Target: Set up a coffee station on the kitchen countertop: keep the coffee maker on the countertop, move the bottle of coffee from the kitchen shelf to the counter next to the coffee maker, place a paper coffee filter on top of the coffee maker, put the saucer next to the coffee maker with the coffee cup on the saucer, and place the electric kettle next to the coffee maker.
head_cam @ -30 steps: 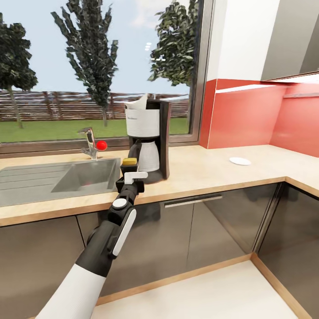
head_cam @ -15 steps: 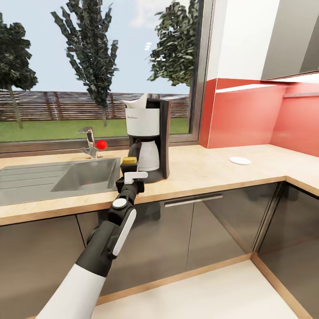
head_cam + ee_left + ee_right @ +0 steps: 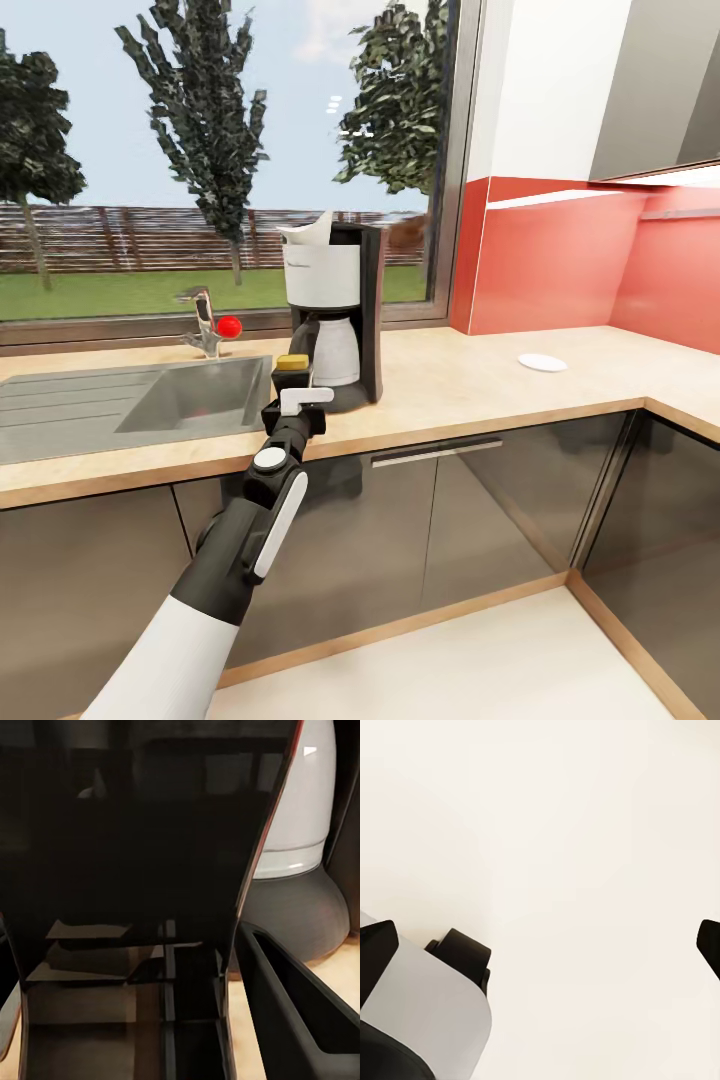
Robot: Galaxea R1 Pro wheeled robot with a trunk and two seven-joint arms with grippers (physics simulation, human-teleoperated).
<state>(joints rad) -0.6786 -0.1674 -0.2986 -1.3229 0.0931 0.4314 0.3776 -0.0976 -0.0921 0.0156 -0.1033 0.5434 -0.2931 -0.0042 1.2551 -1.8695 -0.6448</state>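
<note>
The black-and-white coffee maker [image 3: 338,310] stands on the kitchen countertop [image 3: 470,390] right of the sink, with the white paper coffee filter [image 3: 310,232] upright on its top. My left gripper [image 3: 291,388] is shut on the bottle of coffee [image 3: 293,364], whose yellow cap shows just left of the carafe. In the left wrist view the black bottle [image 3: 135,832] sits between my fingers [image 3: 300,1020], with the pale carafe [image 3: 304,802] close behind. The white saucer [image 3: 542,363] lies far to the right on the counter. My right gripper [image 3: 544,945] hangs open over a pale surface.
A steel sink [image 3: 120,400] with a faucet [image 3: 203,322] and a red knob lies left of the coffee maker. A window runs behind the counter and a red backsplash [image 3: 560,255] stands at the right. Dark glossy cabinets [image 3: 450,520] sit below.
A second ago the coffee maker and its filter shifted very slightly away from me. Since then nothing has moved, and my left arm has held its place with the bottle.
</note>
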